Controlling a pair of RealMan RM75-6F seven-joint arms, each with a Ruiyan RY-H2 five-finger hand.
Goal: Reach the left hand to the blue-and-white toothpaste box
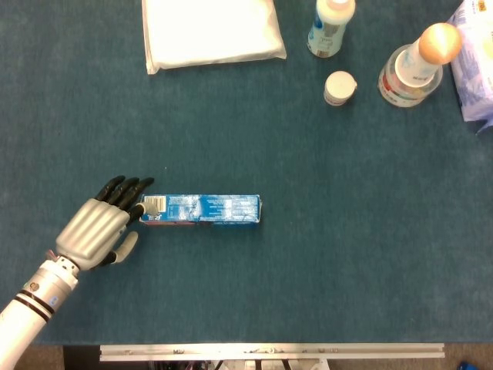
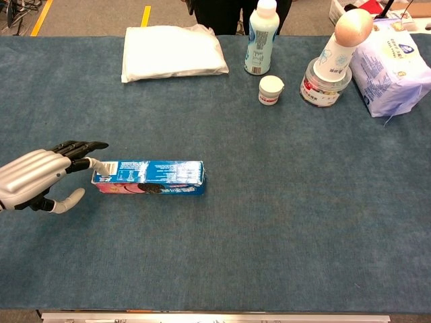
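— Directly right of the left hand [image 1: 94, 231]?
— Toothpaste box [image 1: 202, 209], lying lengthwise, near end just beside the fingertips [image 1: 127, 184]
— Farther off?
— Well beyond, flat packet [image 1: 209, 31]; far right, bottle [image 1: 330, 26], small jar [image 1: 339, 87]

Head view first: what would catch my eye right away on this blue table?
Probably the silver left hand with dark fingers, low on the left, its fingertips at the end of the blue-and-white toothpaste box lying flat mid-table. Along the far edge sit a white packet, a white bottle, a small white jar and a blue-and-white wipes pack.
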